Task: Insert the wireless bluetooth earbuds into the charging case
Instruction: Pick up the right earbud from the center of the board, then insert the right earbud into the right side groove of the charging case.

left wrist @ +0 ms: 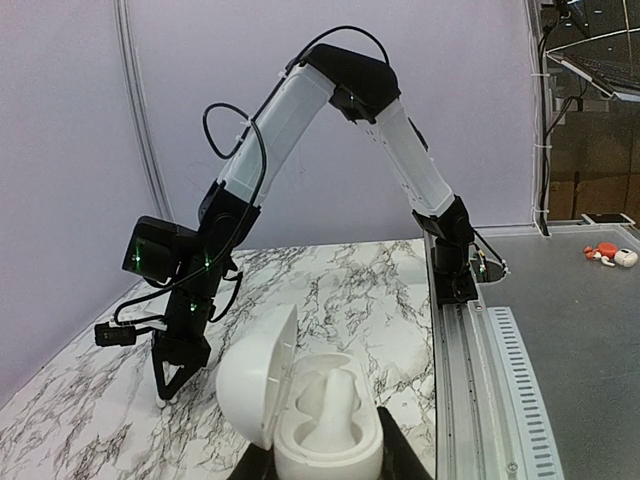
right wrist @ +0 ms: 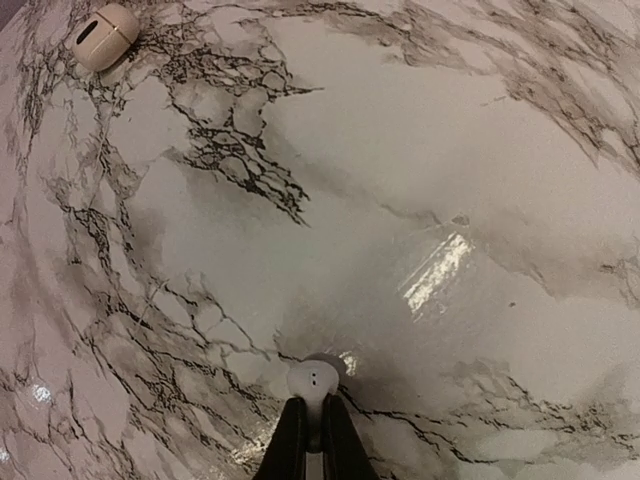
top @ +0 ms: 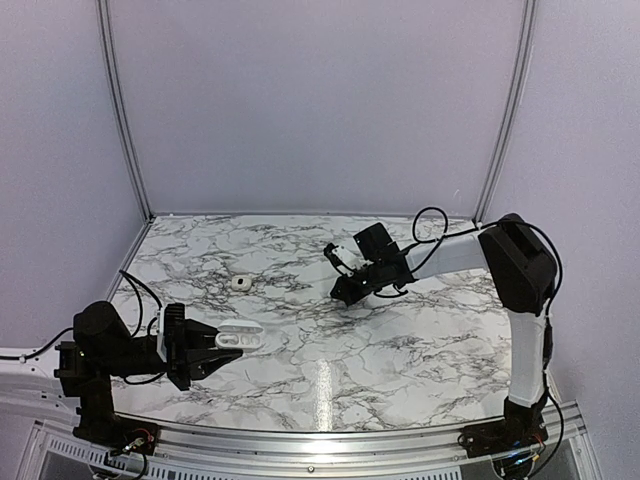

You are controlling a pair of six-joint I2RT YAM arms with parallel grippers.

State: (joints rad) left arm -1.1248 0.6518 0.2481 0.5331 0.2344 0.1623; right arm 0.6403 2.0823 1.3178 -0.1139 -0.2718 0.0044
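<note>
My left gripper (top: 222, 342) is shut on the charging case (top: 243, 338), a glossy white pebble held well above the front left of the table. In the left wrist view the case (left wrist: 330, 440) sits between my dark fingers (left wrist: 402, 462) with its lid (left wrist: 255, 375) hinged open to the left. My right gripper (right wrist: 313, 408) is shut on one white earbud (right wrist: 313, 378), just above the marble at mid-table, also in the top view (top: 345, 292). A small, rounded white block lies on the table, between the arms in the top view (top: 240, 284).
The marble table (top: 420, 340) is walled by pale panels at the back and sides. A metal rail (left wrist: 480, 380) runs along the near edge. The right arm (left wrist: 300, 110) arches over the table's right half.
</note>
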